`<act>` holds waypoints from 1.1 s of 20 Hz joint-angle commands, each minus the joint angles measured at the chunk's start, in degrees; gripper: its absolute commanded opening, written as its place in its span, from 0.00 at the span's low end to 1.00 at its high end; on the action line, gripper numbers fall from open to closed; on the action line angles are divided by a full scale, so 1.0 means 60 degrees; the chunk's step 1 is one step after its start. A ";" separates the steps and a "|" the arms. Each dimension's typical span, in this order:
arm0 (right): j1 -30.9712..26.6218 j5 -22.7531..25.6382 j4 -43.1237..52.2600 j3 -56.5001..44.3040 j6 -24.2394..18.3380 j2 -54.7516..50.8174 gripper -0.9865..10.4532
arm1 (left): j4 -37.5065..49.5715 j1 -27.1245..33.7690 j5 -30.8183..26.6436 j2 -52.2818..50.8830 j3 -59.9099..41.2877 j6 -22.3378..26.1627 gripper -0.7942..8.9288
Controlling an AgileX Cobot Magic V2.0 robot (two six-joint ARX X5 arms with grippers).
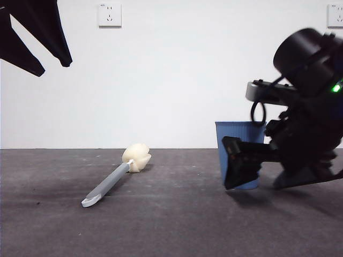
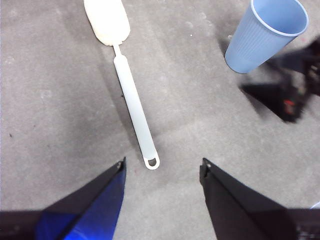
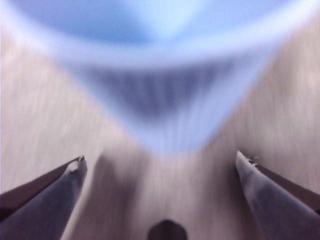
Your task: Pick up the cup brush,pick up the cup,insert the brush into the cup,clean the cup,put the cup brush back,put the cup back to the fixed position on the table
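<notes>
The cup brush [image 1: 115, 179] lies flat on the table [image 1: 171, 230], cream sponge head away from the camera and white loop toward it. In the left wrist view the brush [image 2: 131, 95] lies below my open left gripper [image 2: 163, 161], its loop just ahead of the jaws; nothing is held. That left gripper [image 1: 52, 65] hangs high at the top left of the front view. The light blue cup [image 1: 239, 142] stands upright at the right. My right gripper [image 1: 241, 163] is low beside it. The blurred right wrist view shows the right gripper [image 3: 160, 157] open, with the cup [image 3: 165, 100] just ahead of its jaws.
A white wall with two sockets [image 1: 109, 14] rises behind the table. The left wrist view also catches the cup [image 2: 265, 35] and the dark right gripper [image 2: 292, 95] beside it. Bare grey table [image 2: 55, 110] lies around the brush.
</notes>
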 commanded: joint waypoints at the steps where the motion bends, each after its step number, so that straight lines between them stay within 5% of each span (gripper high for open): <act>1: 0.0084 -0.0025 -0.1563 -0.0255 0.0364 -0.0954 0.53 | 0.0004 -0.0029 -0.0018 -0.0007 -0.0062 0.0113 0.34; 14: 0.0142 -0.2269 -0.9307 0.0758 0.0973 -0.8113 0.52 | -0.0200 -0.0029 0.0546 -0.0007 -0.0062 0.0138 0.34; 20: 0.0142 -0.2269 -1.1799 0.3228 0.0841 -0.8655 0.20 | -0.0889 -0.0029 0.0834 -0.0007 -0.0062 0.0142 0.32; 22: 0.0142 -0.2353 -1.2003 0.3705 0.0630 -0.8641 0.11 | -0.0867 -0.0029 0.0958 -0.0007 -0.0062 0.0138 0.13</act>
